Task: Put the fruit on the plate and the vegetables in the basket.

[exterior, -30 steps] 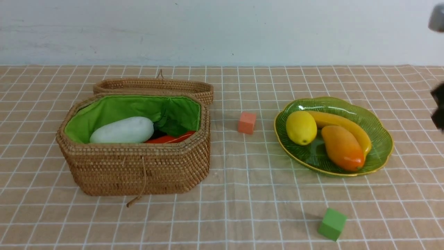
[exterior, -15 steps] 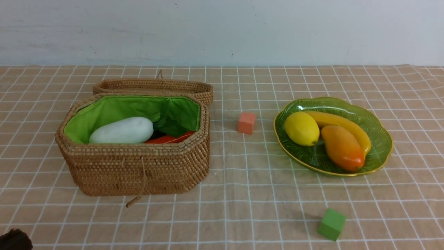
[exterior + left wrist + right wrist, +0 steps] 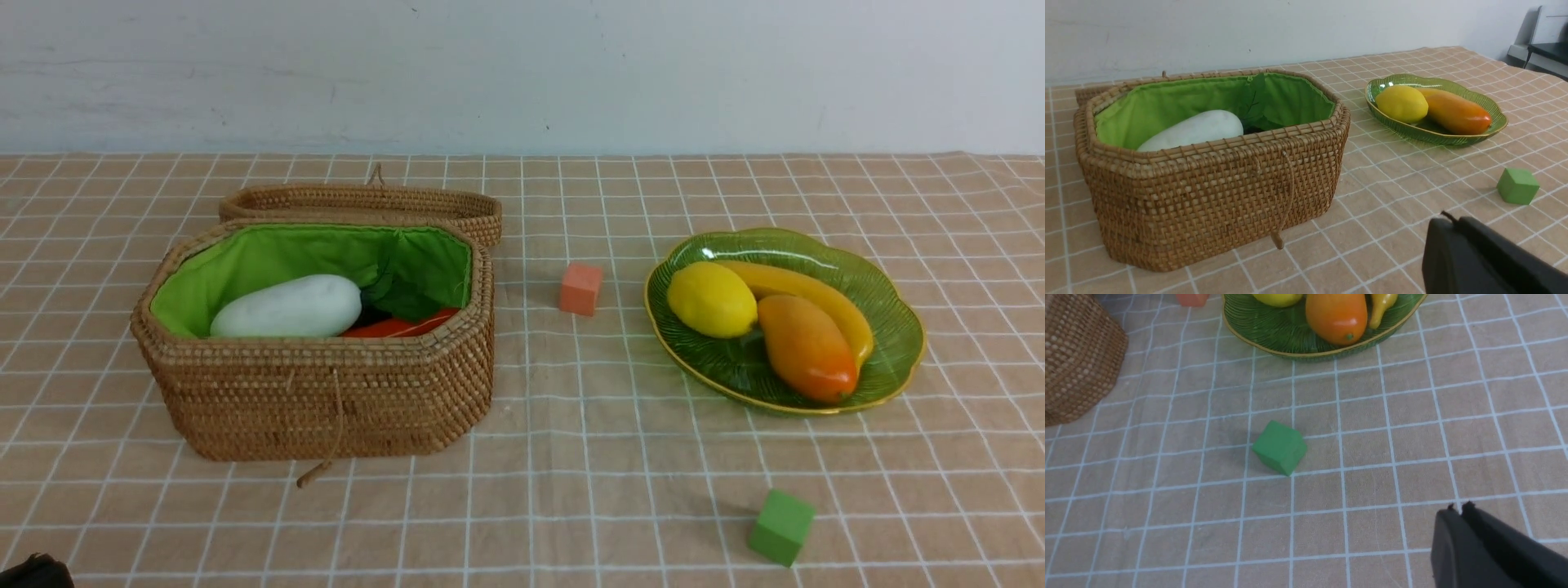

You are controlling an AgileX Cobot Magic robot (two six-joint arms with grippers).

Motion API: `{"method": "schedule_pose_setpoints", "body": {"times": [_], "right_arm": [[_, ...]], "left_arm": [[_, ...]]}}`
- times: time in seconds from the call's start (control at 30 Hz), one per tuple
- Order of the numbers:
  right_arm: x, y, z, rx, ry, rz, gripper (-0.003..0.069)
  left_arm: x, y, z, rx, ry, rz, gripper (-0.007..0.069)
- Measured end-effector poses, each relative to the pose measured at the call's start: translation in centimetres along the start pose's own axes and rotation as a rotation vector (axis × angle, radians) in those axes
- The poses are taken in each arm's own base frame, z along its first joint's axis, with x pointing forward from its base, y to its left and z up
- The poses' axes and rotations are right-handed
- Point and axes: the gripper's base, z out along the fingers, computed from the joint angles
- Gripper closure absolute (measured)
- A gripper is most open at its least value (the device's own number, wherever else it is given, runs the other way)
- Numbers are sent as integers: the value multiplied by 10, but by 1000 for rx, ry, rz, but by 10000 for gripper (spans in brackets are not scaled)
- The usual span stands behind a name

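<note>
The woven basket (image 3: 326, 400) with green lining stands open on the left. A white radish (image 3: 286, 306), a red-orange carrot (image 3: 400, 327) and green leaves lie inside it. On the right, the green glass plate (image 3: 898, 327) holds a lemon (image 3: 710, 300), a banana (image 3: 816, 294) and a mango (image 3: 804, 347). My left gripper (image 3: 1449, 220) is shut and empty, well above the cloth in front of the basket (image 3: 1208, 196). My right gripper (image 3: 1457, 508) is shut and empty, on the near side of the plate (image 3: 1278, 335), apart from everything.
An orange cube (image 3: 580, 288) sits between basket and plate. A green cube (image 3: 781, 527) lies in front of the plate, a short way from my right gripper. The basket's lid (image 3: 359, 202) lies behind the basket. A checked cloth covers the table.
The right arm has left the front view at its right edge. A dark part of the left arm has come into the lower left corner. The lemon has rolled slightly on the plate.
</note>
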Motion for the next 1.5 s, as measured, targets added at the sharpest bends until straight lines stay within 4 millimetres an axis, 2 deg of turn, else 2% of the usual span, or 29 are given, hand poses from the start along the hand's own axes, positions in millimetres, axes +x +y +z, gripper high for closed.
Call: {"method": "schedule_pose_setpoints", "body": {"times": [0.13,0.2,0.27,0.3,0.33,0.37,0.4,0.47,1.37,1.5], "right_arm": [[4,-4,3,11,-173,-10,668],[19,-11,12,27,-280,-30,676],[47,-21,30,55,-364,-65,676],[47,-21,29,55,-381,-69,676],[66,-26,43,70,-381,-85,676],[71,-28,46,73,-382,-89,676],[87,-32,57,84,-355,-97,676],[94,-34,61,97,-313,-106,676],[95,-35,61,101,-310,-110,666],[95,-35,61,101,-310,-110,662]], "left_arm": [[1,1,0,-11,15,0,637],[2,1,0,-13,17,0,637],[2,1,0,-15,20,0,637],[2,1,0,-15,21,0,636],[2,1,0,-15,21,0,635],[2,1,0,-15,21,0,635],[2,2,0,-17,23,0,633],[2,1,0,-16,24,-1,632],[3,2,0,-24,36,-4,613],[8,4,3,-41,34,51,609]]}}
